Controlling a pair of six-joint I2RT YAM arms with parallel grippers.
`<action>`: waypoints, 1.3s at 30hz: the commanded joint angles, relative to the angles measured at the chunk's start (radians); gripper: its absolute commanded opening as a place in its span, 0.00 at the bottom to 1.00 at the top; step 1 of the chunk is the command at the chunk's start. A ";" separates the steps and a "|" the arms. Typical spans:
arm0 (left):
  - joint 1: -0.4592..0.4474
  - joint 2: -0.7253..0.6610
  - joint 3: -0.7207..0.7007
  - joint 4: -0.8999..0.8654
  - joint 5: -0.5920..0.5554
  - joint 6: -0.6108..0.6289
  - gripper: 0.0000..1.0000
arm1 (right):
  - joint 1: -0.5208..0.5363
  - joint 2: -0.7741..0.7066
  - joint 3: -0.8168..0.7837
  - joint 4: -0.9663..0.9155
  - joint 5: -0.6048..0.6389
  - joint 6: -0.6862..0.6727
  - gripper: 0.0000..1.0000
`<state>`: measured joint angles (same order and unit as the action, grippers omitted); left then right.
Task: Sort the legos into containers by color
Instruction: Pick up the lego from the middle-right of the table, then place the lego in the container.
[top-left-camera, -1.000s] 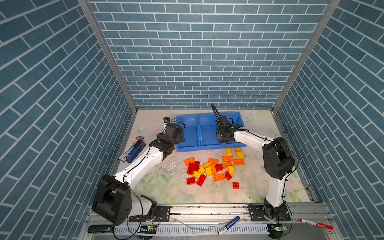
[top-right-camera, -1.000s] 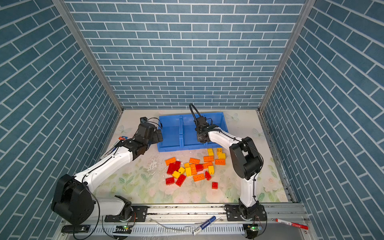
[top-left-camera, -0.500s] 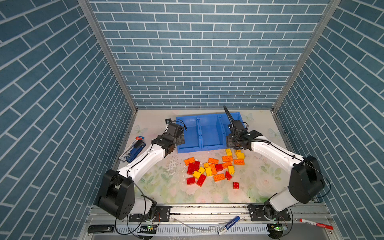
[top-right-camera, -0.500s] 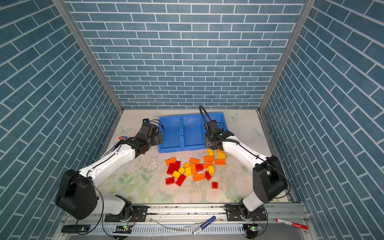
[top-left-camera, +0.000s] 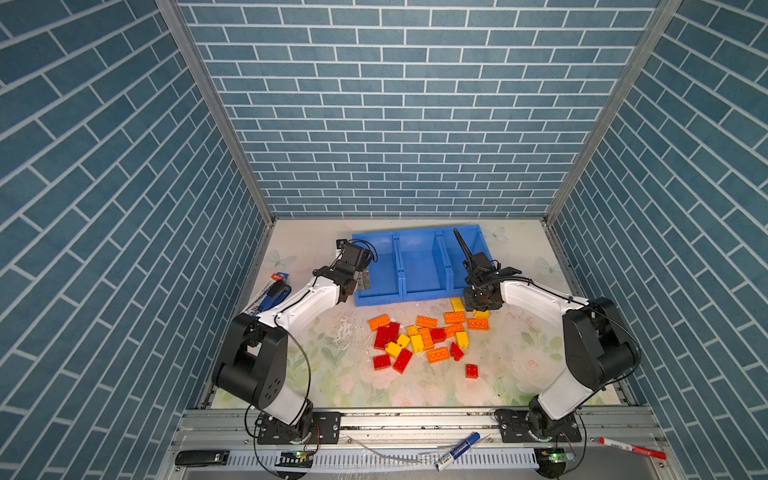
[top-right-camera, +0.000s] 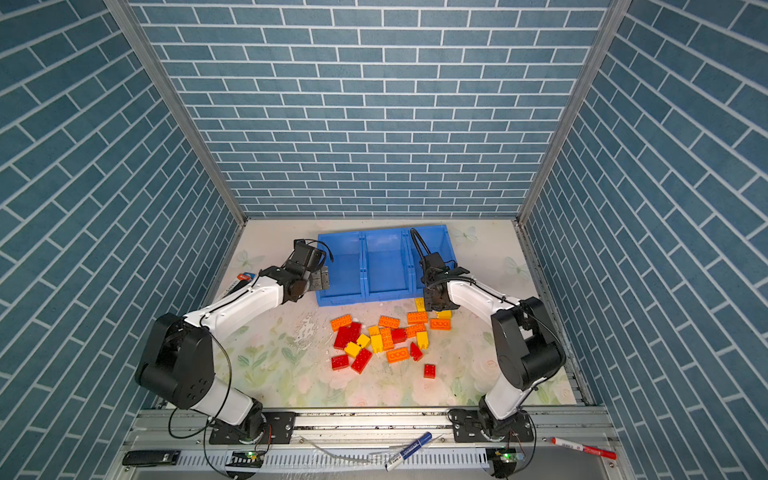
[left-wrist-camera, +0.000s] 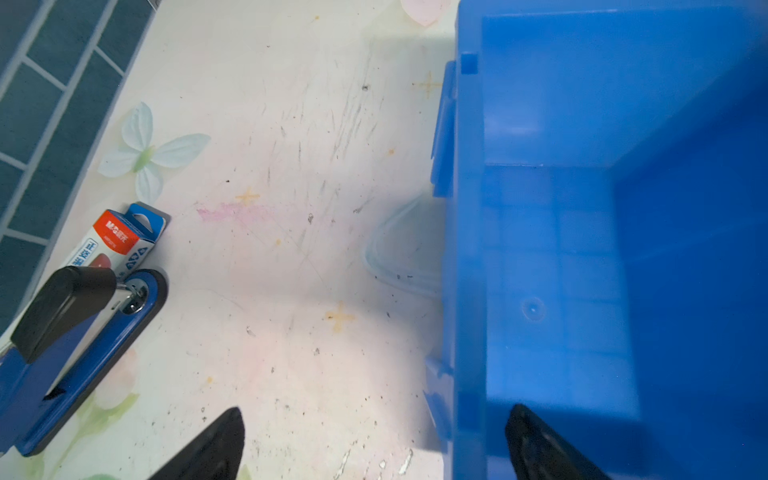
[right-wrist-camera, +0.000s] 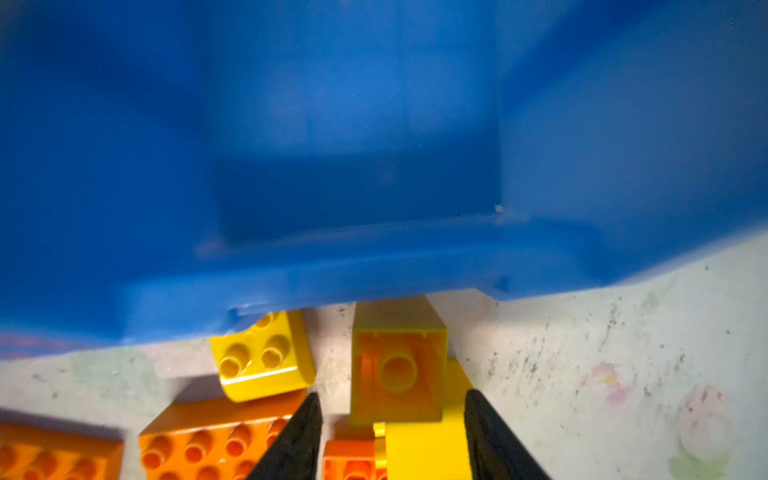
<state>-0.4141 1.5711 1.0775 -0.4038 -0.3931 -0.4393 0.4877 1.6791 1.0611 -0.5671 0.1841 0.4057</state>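
The legos (top-left-camera: 419, 336) (top-right-camera: 386, 336) lie in a loose red, orange and yellow pile in front of the containers (top-left-camera: 399, 297) (top-right-camera: 365, 297), three joined blue bins with nothing showing inside. My right gripper (top-left-camera: 480, 306) (top-right-camera: 436, 306) (right-wrist-camera: 392, 401) is low at the right bin's front wall. It is open, its jaws on either side of two yellow bricks (right-wrist-camera: 397, 370), with a gap at one finger. My left gripper (top-left-camera: 362, 279) (left-wrist-camera: 374, 415) is wide open and straddles the left bin's outer wall (left-wrist-camera: 469, 249).
A dark blue stapler (top-left-camera: 274, 293) (left-wrist-camera: 79, 345) and a small staple box (left-wrist-camera: 120, 241) lie by the left wall. A yellow brick (right-wrist-camera: 262, 357) and an orange brick (right-wrist-camera: 216, 436) sit beside the right jaws. Two markers (top-left-camera: 457, 445) lie on the front rail.
My right arm swung from over the bins down to the yellow bricks at the right bin's front. The left gripper shifted a little toward the left bin's corner.
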 joint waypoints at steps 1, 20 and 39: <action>0.010 0.024 0.023 0.002 -0.055 0.035 0.99 | -0.001 0.038 0.028 0.007 0.047 0.026 0.53; 0.061 0.109 0.103 0.101 -0.008 0.124 0.99 | -0.003 -0.177 -0.052 0.060 -0.042 -0.092 0.28; 0.061 -0.213 -0.045 -0.026 0.211 0.043 0.99 | -0.074 0.286 0.475 0.097 0.036 -0.142 0.34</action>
<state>-0.3576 1.3872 1.0672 -0.3676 -0.2291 -0.3737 0.4122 1.9247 1.4551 -0.4618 0.1699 0.2974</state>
